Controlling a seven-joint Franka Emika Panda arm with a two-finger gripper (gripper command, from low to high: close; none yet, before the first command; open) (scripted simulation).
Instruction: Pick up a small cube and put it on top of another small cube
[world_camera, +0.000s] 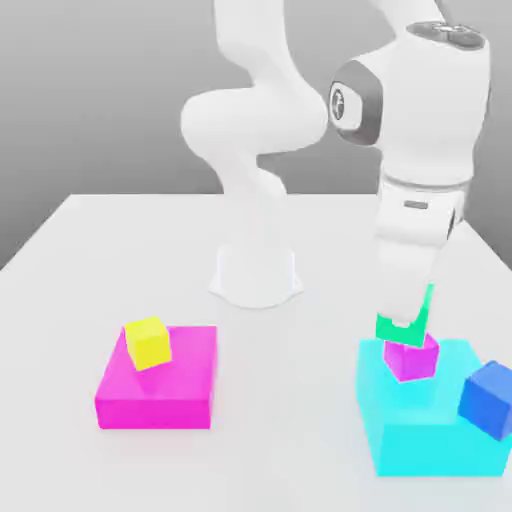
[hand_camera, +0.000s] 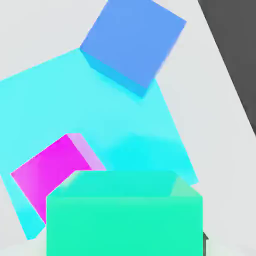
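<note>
**K:** Exterior view check: where's the teal-green cube (world_camera: 403, 322)?

**M:** Clamped in the gripper (world_camera: 405, 330), off the table. It sits directly above the small magenta-purple cube (world_camera: 411, 358). Gap between them is tiny; can't tell whether they're touching or just apart.

**K:** Gripper status?

**M:** Clenched on the teal-green cube, one finger on each side of it. Hand points down, tilted a bit.

**K:** Hand view agrees?

**M:** Yes. Teal-green cube (hand_camera: 124, 220) is big in the foreground, the magenta-purple cube (hand_camera: 52, 175) partly hidden behind it. So roughly over it, offset to one side from that angle.

**K:** What's the purple one standing on?

**M:** The large cyan block (world_camera: 430, 430), near its back edge, at the exterior view's right. Small blue cube (world_camera: 488, 398) is on the same block, toward the right corner, tilted relative to the block's edges. Apart from the purple one. Hand view shows the blue cube (hand_camera: 132, 42) rotated on the cyan block (hand_camera: 125, 120) too.

**K:** Other side of the table?

**M:** Large flat magenta block (world_camera: 158, 385) at the exterior view's left, with the small yellow cube (world_camera: 148, 342) on top near its back left corner, slightly turned. Well apart from the gripper.

**K:** Arm?

**M:** White arm base (world_camera: 256, 275) stands mid-table at the back, between the two big blocks. Table (world_camera: 300, 400) is plain white.
</note>
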